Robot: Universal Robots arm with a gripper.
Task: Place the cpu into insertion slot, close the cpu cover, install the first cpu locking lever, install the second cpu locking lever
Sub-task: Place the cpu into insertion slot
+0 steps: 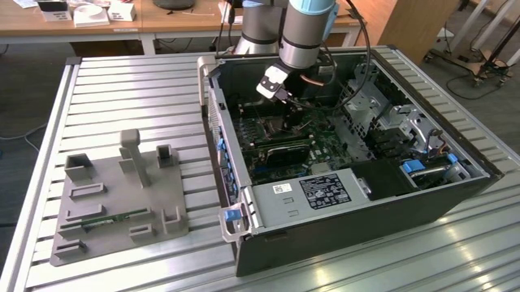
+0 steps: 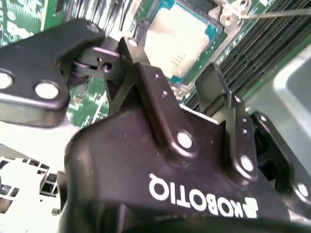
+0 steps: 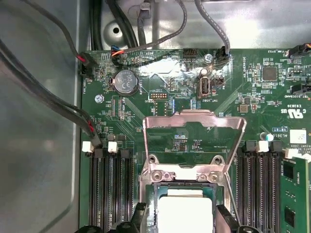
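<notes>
Cpu (image 3: 184,211) is seen lying flat inside the insertion slot (image 3: 184,175), with its pale silver top turned up, and it is not held by anything.

In the exterior view, a metal table (image 1: 122,79) with long ribs is under the whole setup. An open computer case (image 1: 366,219) is laid on its side on this table, toward the exterior view's right. The arm (image 1: 305,30) is lowered from above into the far part of the case. A grey fixture (image 1: 122,201) with several pockets is placed on the table at the exterior view's left, well apart from the arm.

A green motherboard (image 3: 146,97) is mounted on the floor of the case. Long black card slots (image 3: 112,189) are found on both sides of the socket area.

The gripper (image 2: 170,60) is held just over the cpu. Its black fingers (image 2: 146,82) are spread apart, one at each side of the chip, and nothing is clamped between them. Whether the fingertips touch the chip or the board cannot be told.

The cpu cover (image 3: 194,119) is opened and folded back from the insertion slot, hinged at the side of the slot away from the gripper. The green board is seen through its square window. The cpu is therefore left uncovered.

A thin metal rod (image 2: 277,13) is seen in the second wrist view beside a corner of the slot. A round coin battery (image 3: 126,81) is set on the board beyond the cover.
</notes>
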